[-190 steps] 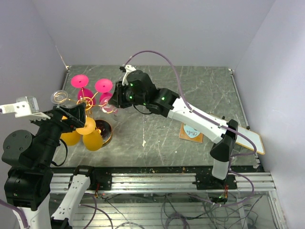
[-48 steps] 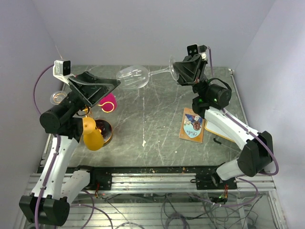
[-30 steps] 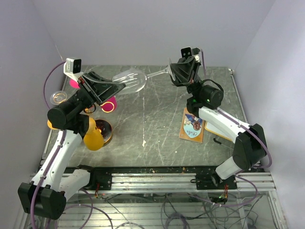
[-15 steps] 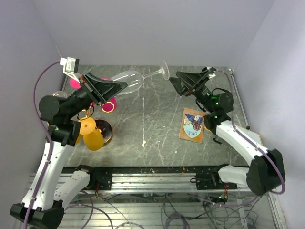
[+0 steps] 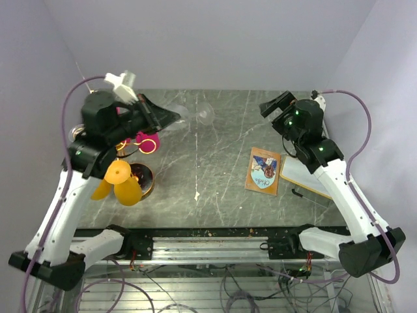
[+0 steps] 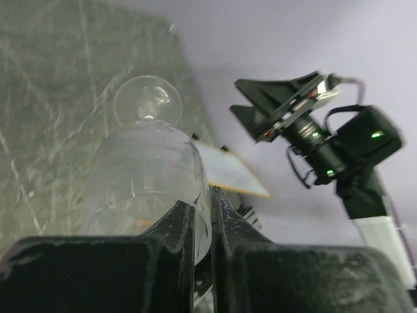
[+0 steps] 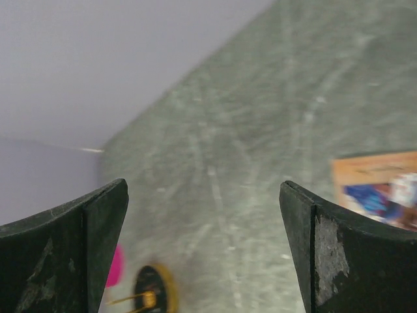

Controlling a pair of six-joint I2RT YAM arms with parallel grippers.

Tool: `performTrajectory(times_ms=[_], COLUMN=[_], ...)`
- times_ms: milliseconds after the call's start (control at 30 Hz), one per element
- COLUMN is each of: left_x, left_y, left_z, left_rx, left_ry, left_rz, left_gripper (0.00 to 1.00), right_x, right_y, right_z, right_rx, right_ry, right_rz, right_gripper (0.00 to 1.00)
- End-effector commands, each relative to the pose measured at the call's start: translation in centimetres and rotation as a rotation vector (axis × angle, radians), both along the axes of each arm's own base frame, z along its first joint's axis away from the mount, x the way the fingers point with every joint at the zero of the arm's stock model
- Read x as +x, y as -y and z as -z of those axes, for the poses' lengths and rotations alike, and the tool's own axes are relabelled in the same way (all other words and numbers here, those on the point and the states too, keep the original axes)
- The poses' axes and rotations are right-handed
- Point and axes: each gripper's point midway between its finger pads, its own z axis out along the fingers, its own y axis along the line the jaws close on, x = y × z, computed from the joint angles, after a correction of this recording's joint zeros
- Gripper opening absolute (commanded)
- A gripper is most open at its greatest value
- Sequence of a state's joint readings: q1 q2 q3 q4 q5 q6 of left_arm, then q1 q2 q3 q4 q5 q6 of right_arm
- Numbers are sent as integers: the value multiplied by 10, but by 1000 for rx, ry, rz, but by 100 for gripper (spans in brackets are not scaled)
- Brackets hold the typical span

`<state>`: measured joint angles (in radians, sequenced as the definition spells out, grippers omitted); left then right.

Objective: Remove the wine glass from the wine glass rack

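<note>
The wine glass (image 5: 177, 115) is off the wine glass rack (image 5: 147, 184) and lies sideways in the air over the far left part of the marble-patterned table (image 5: 215, 176). Its foot points to the right, toward the other arm.

Nearest the arm bases, the rack stands at the left edge on its round gold base. Orange glasses (image 5: 121, 182) hang bowl-down against it, and a pink glass (image 5: 147, 141) hangs just behind them. To the right, well apart from the rack, a printed card (image 5: 263, 171) lies flat beside a pale board (image 5: 306, 177).

Farther back, the left gripper (image 5: 168, 118) is pinched narrow on the rim of the clear bowl. In the left wrist view the glass wall (image 6: 150, 169) runs down into the thin gap between the two black fingers (image 6: 174, 225), with the stem and round foot beyond.

The right gripper (image 5: 273, 104) hangs above the far right of the table, well apart from the glass. Its jaws are spread wide and hold nothing. Its own camera shows both fingers (image 7: 65, 254) far apart over bare table, with the rack's base (image 7: 154, 293) and the card (image 7: 384, 189) below.
</note>
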<state>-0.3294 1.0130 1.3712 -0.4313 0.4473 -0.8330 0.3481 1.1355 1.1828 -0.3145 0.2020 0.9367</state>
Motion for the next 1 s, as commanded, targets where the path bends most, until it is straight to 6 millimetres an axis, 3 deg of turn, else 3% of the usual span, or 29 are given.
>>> performTrajectory(times_ms=[0, 167, 367, 500, 633, 967], left_x=[6, -6, -23, -44, -64, -77], left_y=[30, 93, 137, 153, 172, 181], left_z=[34, 79, 131, 170, 206, 246], left_rx=[170, 426, 679, 826, 860, 908], left_ry=[-86, -159, -193, -228, -283, -349], left_rz=[1, 40, 39, 91, 208, 299], left_gripper=[7, 7, 7, 7, 7, 7], right_x=[-20, -30, -64, -83, -88, -76], right_y=[53, 62, 95, 115, 117, 96], right_z=[44, 17, -25, -41, -46, -34], right_rx=[-307, -431, -449, -448, -438, -434], right_ry=[-210, -126, 66, 116, 141, 121], right_rz=[146, 96, 214, 302, 306, 202], right_gripper=[100, 100, 100, 100, 100, 100])
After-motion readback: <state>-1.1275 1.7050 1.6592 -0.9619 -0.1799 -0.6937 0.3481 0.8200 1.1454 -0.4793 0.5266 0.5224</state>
